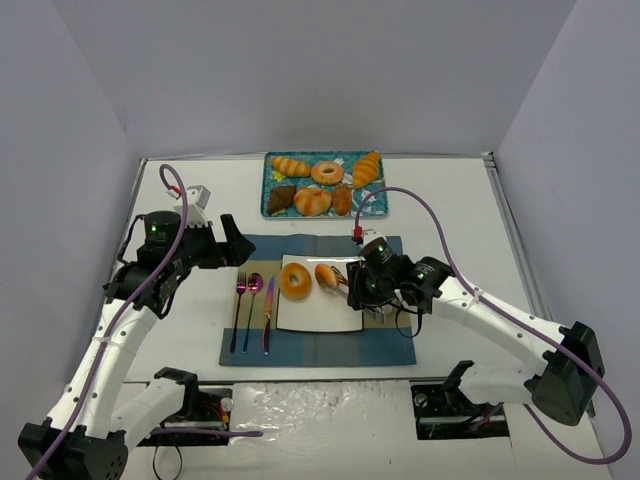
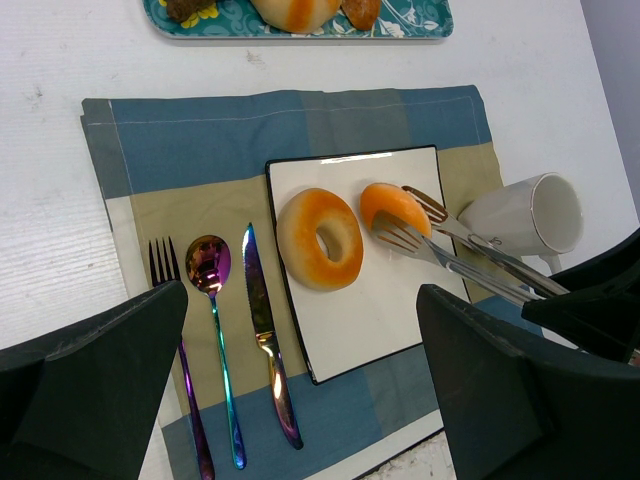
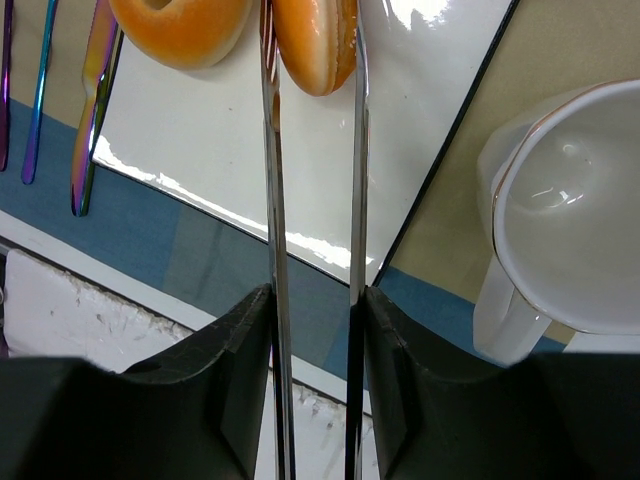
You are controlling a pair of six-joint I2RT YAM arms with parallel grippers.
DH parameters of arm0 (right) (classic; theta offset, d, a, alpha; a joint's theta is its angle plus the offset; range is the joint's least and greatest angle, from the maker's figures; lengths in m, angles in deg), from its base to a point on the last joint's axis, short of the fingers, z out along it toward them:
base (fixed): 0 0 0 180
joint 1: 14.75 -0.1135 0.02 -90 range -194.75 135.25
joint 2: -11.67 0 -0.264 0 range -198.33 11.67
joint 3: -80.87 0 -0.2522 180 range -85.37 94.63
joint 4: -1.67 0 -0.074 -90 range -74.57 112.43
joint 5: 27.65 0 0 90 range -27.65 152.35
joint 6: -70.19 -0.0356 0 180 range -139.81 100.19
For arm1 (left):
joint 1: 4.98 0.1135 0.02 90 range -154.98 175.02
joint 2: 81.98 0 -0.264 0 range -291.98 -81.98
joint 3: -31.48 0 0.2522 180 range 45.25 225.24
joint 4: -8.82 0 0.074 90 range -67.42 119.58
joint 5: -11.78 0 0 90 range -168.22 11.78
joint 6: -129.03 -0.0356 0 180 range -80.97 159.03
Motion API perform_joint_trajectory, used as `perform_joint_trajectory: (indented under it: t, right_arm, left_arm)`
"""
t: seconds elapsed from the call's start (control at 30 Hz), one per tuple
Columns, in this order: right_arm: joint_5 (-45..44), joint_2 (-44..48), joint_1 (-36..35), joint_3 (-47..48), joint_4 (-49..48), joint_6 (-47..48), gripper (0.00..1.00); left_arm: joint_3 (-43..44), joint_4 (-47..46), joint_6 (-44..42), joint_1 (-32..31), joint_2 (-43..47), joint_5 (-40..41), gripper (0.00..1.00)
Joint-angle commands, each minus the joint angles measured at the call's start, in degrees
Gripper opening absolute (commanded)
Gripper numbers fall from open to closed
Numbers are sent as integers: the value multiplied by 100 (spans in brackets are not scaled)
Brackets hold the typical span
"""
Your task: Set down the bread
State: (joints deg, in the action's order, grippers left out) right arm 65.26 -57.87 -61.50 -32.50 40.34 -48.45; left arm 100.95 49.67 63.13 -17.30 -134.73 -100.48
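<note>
While slim steel tongs [image 2: 398,237] flank glossy oval bun [image 2: 385,203], square plate [image 2: 370,310] gleams.

The placemat [image 2: 300,130] is blue-and-tan plaid, the plate [image 2: 370,320] white, the spoon [image 2: 208,264] iridescent.

White table [image 1: 470,200] between plain pale grey walls [image 1: 320,70], soft even light.

A white square plate [image 2: 375,335] holds a ring-shaped bagel [image 2: 298,235] and a small orange bun [image 2: 388,203]. Metal tongs [image 2: 455,255] touch the bun on both sides. A white mug [image 2: 520,215] stands upright just beside the plate. A fork [image 2: 162,265], spoon [image 2: 208,265] and knife [image 2: 258,310] lie left of it.
</note>
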Motion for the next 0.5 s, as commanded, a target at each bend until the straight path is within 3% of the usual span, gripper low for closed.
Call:
perform_joint_trajectory:
  t: [0.0, 0.47]
  right_arm:
    - [-183, 107, -53, 198, -24, -45, 36]
    - [-274, 169, -62, 377, 140, -45, 43]
  left_arm:
    - [96, -345, -54, -25, 28, -82, 97]
    - [99, -348, -54, -25, 22, -94, 97]
